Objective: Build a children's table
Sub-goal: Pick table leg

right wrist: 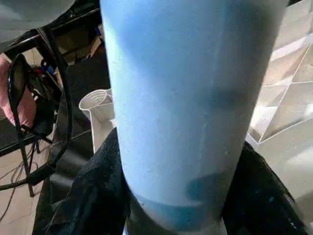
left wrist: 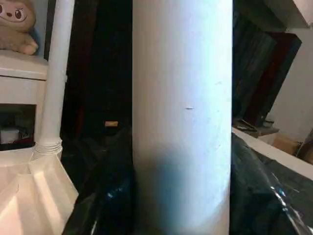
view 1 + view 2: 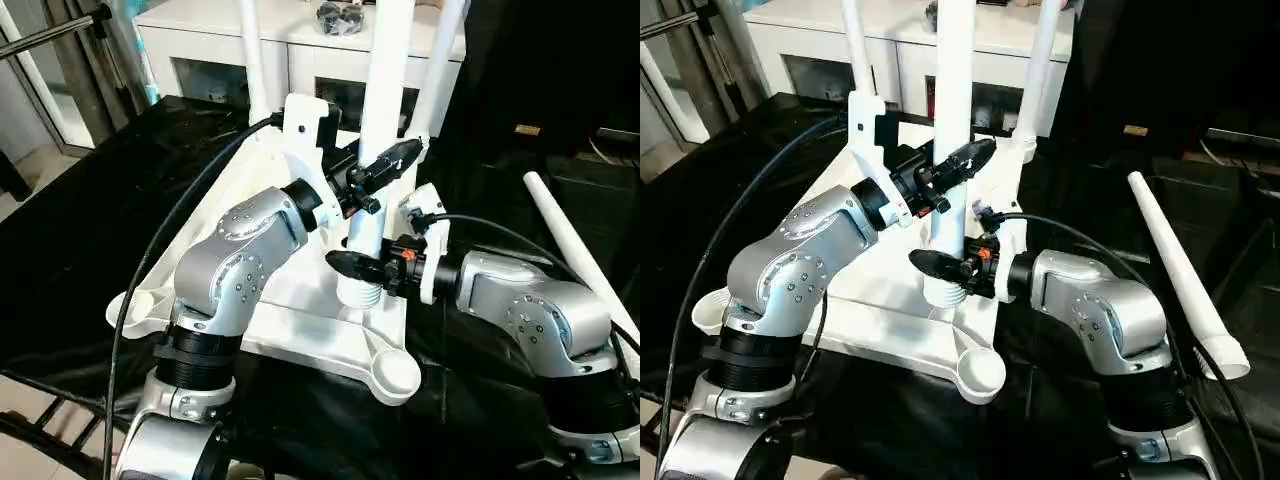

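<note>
Black-draped table [image 3: 80, 240] bears tabletop [image 3: 300, 330], loose leg [image 3: 1180, 270].

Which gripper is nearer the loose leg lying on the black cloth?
Right. The right gripper is low on the upright leg, on the side toward the loose leg. The left gripper is higher up that leg, farther away.

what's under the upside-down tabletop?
Black sheeting shows all round the tabletop, so it lies on that. What the sheeting covers is hidden, as is anything directly beneath the tabletop.
</note>
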